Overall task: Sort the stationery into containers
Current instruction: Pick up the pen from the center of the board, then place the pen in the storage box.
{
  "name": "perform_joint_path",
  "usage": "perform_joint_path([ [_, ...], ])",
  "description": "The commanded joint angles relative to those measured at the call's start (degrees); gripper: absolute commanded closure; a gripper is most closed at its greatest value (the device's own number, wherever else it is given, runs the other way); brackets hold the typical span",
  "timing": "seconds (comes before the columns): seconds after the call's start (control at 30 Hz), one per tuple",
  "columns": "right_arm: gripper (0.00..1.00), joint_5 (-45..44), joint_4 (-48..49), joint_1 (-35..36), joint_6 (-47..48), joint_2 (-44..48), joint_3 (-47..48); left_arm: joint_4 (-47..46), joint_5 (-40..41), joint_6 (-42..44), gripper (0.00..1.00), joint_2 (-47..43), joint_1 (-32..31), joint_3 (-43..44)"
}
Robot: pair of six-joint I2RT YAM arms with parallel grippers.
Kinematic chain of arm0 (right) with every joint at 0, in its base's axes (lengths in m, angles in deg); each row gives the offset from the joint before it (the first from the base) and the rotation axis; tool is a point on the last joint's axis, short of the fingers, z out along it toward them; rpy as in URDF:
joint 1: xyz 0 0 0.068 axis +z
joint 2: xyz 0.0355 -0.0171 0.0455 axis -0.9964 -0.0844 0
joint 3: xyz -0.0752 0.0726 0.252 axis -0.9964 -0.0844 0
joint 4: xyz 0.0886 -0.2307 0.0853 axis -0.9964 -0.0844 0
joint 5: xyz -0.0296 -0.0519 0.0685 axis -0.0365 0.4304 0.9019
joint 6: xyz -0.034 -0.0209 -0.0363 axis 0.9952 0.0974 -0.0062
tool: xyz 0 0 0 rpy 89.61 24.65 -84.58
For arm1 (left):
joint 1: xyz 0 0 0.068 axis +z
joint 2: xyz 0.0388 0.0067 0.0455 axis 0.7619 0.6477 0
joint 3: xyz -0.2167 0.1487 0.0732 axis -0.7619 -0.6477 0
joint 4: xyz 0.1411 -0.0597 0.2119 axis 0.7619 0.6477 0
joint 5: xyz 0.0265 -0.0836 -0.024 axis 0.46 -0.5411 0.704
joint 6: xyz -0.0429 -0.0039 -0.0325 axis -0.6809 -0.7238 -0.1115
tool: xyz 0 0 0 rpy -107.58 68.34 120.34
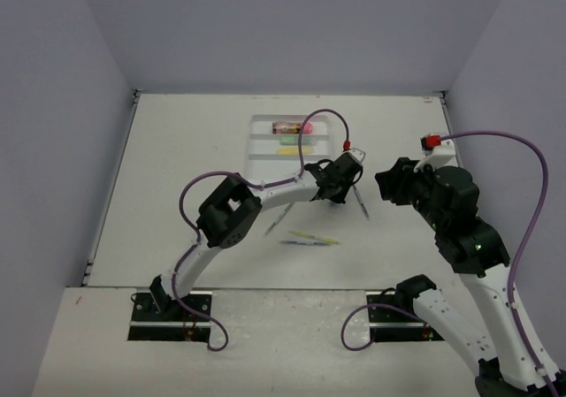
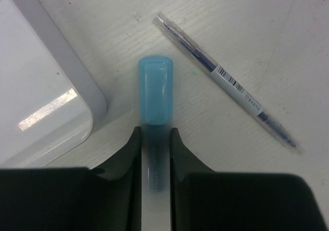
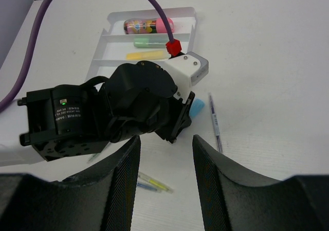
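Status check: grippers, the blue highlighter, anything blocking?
Left gripper clamped on blue highlighter, beside tray. Right gripper open, empty. Thin pen lies alongside, not touching.

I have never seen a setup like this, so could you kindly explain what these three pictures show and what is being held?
Two robot arms are bolted to a table. One picture looks down from above; the other two come from small cameras on each wrist. The left pincer is shut on a light-blue highlighter, beside a thin pen lying on the table. The right pincer stands open and empty, looking at the left arm. The white tray has three compartments: a pink tube in the back one, a green highlighter and a yellow highlighter in the middle one, and nothing in the front one. More pens lie loose nearer the arms.
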Motion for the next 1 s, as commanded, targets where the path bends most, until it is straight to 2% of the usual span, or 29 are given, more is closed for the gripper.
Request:
perform_joint_path([
  [0.0,0.53,0.2,1.8,0.1,0.5,-0.2,0.4,1.1,-0.5,0.2,0.94,1.9,-0.3,1.6],
  [0.03,0.53,0.2,1.8,0.1,0.6,-0.2,0.4,1.7,-1.0,0.8,1.00,1.0,-0.5,1.6],
  [0.17,0.53,0.1,1.8,0.1,0.9,-0.4,0.7,4.2,-0.8,7.0,1.00,-3.8,-1.6,1.5],
  [0.3,0.54,0.6,2.2,0.1,1.0,-0.7,0.7,2.6,-2.0,20.2,1.00,-12.5,-1.4,1.3],
  [0.43,0.54,2.1,3.3,0.1,1.0,-0.8,0.0,-6.2,1.7,40.6,1.00,-18.0,1.4,-2.0],
  [0.47,0.54,2.4,4.0,0.1,1.1,-0.8,-0.2,-9.1,0.7,49.7,1.00,-18.9,2.3,-4.0],
  [0.5,0.54,3.2,4.4,0.1,1.3,-0.8,-0.7,-14.9,-1.1,54.4,1.00,-20.6,4.0,-8.5],
  [0.53,0.54,3.3,4.7,0.1,1.4,-1.0,-0.9,-18.9,-2.2,59.8,1.00,-20.7,5.0,-8.8],
  [0.57,0.54,3.3,5.0,0.1,1.6,-1.3,-1.0,-22.2,-3.6,65.1,1.00,-22.0,6.2,-13.8],
  [0.6,0.54,3.2,5.0,0.1,1.7,-1.4,-0.9,-28.7,-7.5,74.7,1.00,-22.4,9.1,-16.1],
  [0.67,0.54,3.3,5.0,0.1,1.9,-1.5,-0.9,-29.7,-11.2,82.4,1.00,-21.1,12.5,-16.9],
  [0.83,0.54,3.3,5.0,0.1,2.3,-2.2,-0.9,-17.0,-19.5,86.2,1.00,-13.7,18.6,-5.8],
  [0.97,0.54,3.3,5.0,0.1,2.0,-3.8,-0.5,-15.7,-22.4,88.6,1.00,-11.8,20.1,-6.3],
])
